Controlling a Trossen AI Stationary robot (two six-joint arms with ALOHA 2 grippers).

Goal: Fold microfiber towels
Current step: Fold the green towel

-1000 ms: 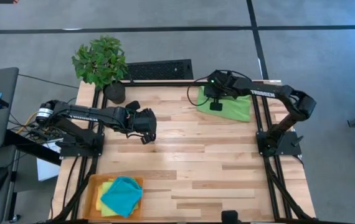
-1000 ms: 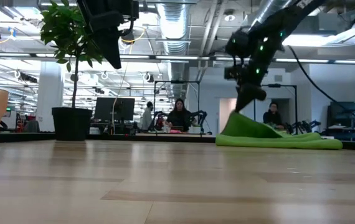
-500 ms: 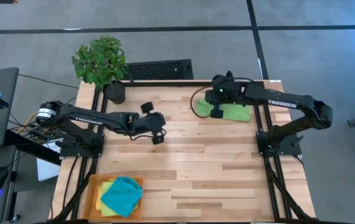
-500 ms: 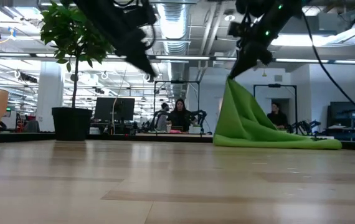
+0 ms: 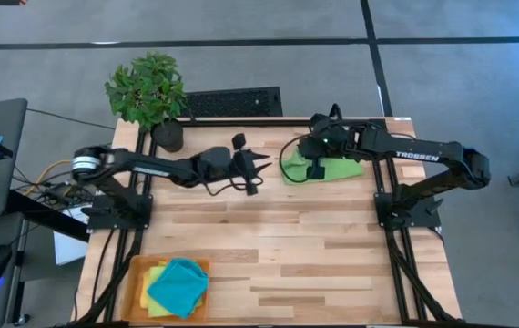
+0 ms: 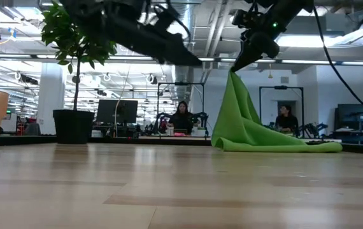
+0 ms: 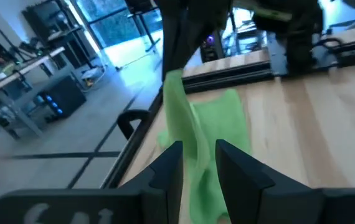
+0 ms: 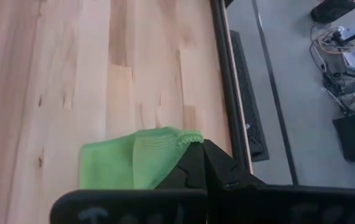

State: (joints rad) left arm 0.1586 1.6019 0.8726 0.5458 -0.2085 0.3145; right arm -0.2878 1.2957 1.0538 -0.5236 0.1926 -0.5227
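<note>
Lime green towel (image 5: pixel 330 168) lies at the tabletop's (image 5: pixel 305 237) back right corner, well away from the orange tray (image 5: pixel 137 278), with one corner lifted into a peak (image 6: pixel 234 95). The right gripper (image 8: pixel 197 148) has its jaws pinched shut on that raised corner. The left gripper (image 7: pixel 198 163) hangs just beside the towel on its plant (image 5: pixel 147 88) side, jaws parted. Teal, yellow and green towels (image 5: pixel 177 285) sit piled in the tray.
</note>
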